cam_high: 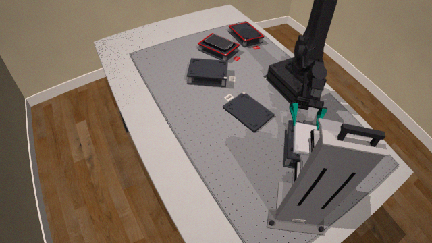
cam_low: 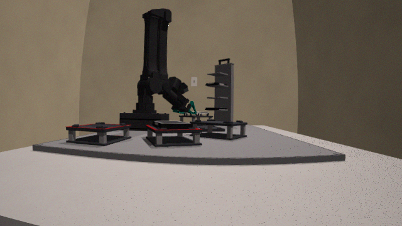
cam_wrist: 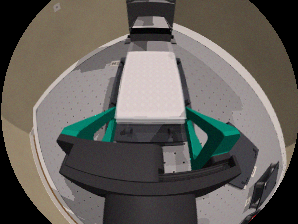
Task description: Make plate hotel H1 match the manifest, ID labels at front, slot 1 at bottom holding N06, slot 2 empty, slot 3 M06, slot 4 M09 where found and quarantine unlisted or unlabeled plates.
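Observation:
My gripper (cam_high: 306, 126) (cam_wrist: 150, 111) is shut on the near end of a white plate (cam_high: 304, 140) (cam_low: 201, 113) (cam_wrist: 151, 85), one fingertip against each long side. The plate looks level, right at the top of a dark raised nest (cam_high: 288, 152) (cam_wrist: 150, 134); full seating cannot be told. Its near end shows no readable label. Hotel H1 (cam_high: 337, 175) (cam_low: 224, 94) stands just beyond. Dark plates lie on its lowest shelf (cam_low: 216, 108) and third shelf (cam_low: 217, 85); its second and top shelves look empty. Their labels are hidden.
A dark plate with a grey top (cam_high: 219, 42) (cam_low: 173, 124) sits on one red-rimmed quarantine nest. The other red-rimmed nest (cam_high: 246, 31) (cam_low: 98, 126) is empty. The raised nest by the L1 label (cam_high: 207, 68) and a low dark nest (cam_high: 248, 111) are empty.

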You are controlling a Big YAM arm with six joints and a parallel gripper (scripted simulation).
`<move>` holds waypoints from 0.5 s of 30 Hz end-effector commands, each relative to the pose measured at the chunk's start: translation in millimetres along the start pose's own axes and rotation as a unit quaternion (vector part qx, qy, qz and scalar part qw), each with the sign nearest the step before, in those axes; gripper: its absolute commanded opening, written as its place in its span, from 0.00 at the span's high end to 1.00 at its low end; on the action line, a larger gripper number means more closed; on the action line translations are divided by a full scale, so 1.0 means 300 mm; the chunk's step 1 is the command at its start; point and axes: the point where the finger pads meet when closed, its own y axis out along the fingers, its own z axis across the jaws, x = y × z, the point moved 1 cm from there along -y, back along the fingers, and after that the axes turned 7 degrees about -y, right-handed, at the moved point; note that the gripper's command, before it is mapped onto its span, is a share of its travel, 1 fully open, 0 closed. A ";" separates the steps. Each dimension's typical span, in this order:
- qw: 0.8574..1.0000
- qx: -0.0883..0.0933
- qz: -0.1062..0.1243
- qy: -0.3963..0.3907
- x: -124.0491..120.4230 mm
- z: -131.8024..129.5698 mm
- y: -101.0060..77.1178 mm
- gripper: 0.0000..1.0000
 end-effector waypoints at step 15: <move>1.000 0.001 -0.018 0.005 0.003 0.010 0.028 0.07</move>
